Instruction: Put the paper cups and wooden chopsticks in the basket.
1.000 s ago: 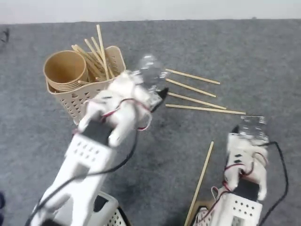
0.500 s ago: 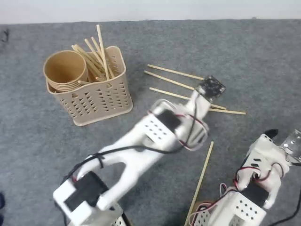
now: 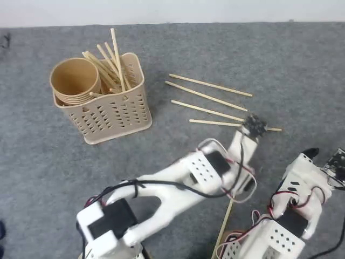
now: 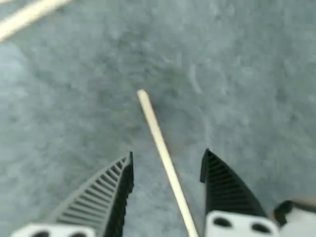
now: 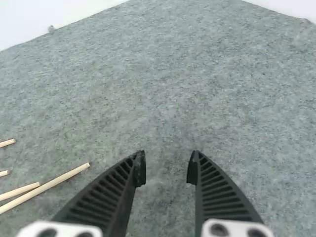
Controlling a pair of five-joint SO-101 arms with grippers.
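Half a second ago the left arm (image 3: 199, 172) reached out over the four loose chopsticks (image 3: 207, 110) and hid parts of the middle ones. It has since drawn back toward the near side, and its wrist now sits over the right-hand part of the nearest of the four. A second ago it was up beside the basket (image 3: 110, 116). The right arm (image 3: 294, 199) has hardly shifted in the last half second.

The left gripper (image 4: 168, 154) is low over the carpet (image 3: 280, 65) with its jaws wide apart. A chopstick (image 4: 158, 133) lies between them, not clamped, with its end a little ahead of the fingertips. This is the single chopstick (image 3: 226, 218) lying between the two arms. In the high view the left arm hides that stick's upper stretch, its lower end is lost at the bases, and the gripper's fingers sit out of sight under the wrist. The right gripper (image 5: 167, 155) hangs over bare carpet, jaws a little apart, nothing between them.

The basket stands at the far left and holds a stack of paper cups (image 3: 75, 81) — how many is hard to count — and a bundle of sticks (image 3: 110, 62) leaning out over its rim. The four loose chopsticks lie well apart from it, to its right.
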